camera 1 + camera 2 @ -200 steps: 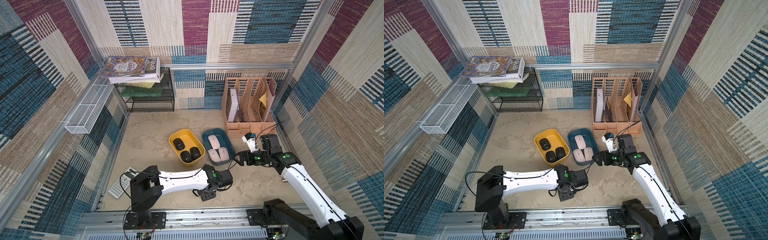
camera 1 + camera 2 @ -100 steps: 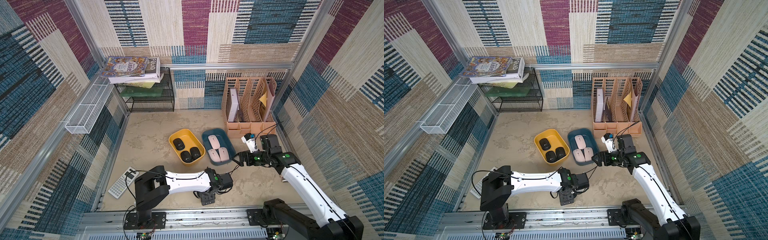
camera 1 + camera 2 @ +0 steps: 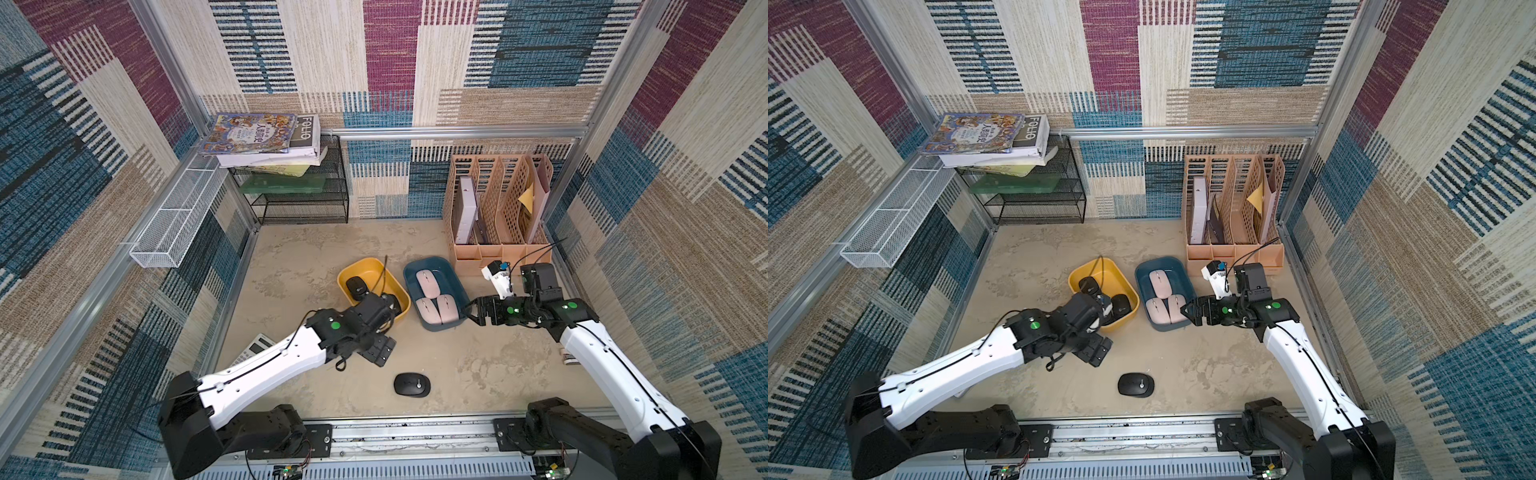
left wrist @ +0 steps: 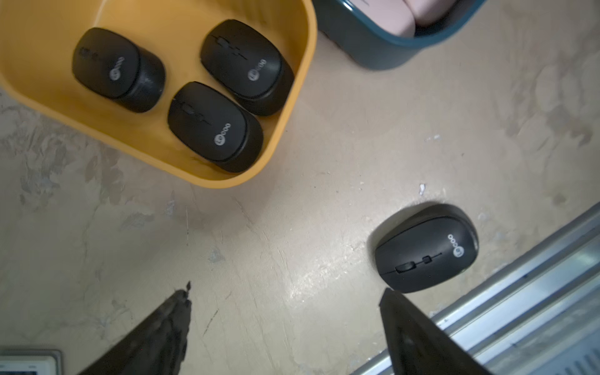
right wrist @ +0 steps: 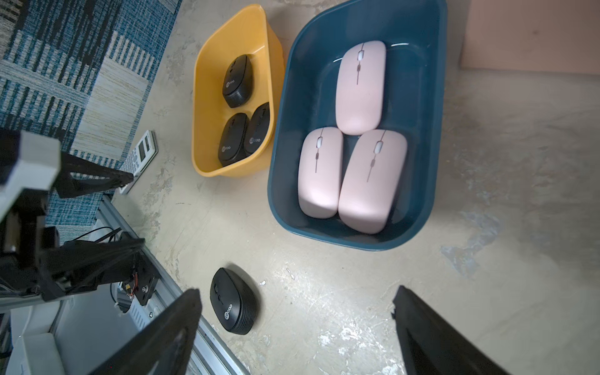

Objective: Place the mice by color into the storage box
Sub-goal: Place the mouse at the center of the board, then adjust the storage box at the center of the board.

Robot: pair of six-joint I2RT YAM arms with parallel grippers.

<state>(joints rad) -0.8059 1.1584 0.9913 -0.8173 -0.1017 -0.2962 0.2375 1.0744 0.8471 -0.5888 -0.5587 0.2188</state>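
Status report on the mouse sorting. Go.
Left hand open, empty. Right hand open, empty. One black mouse loose by the front rail, outside the yellow bin. Nothing lying between them.

Patchwork woven panels (image 3: 390, 50) in blue, maroon, cream and tan line the walls in both top views, framed by aluminium rails (image 3: 457, 132). The floor (image 3: 316, 257) is mottled beige. A black wire shelf (image 3: 303, 203) stands in one far corner with books (image 3: 257, 137) stacked on top. A white mesh basket (image 3: 174, 220) hangs on the side wall beside it, and a peach file rack (image 3: 498, 199) stands in the other far corner
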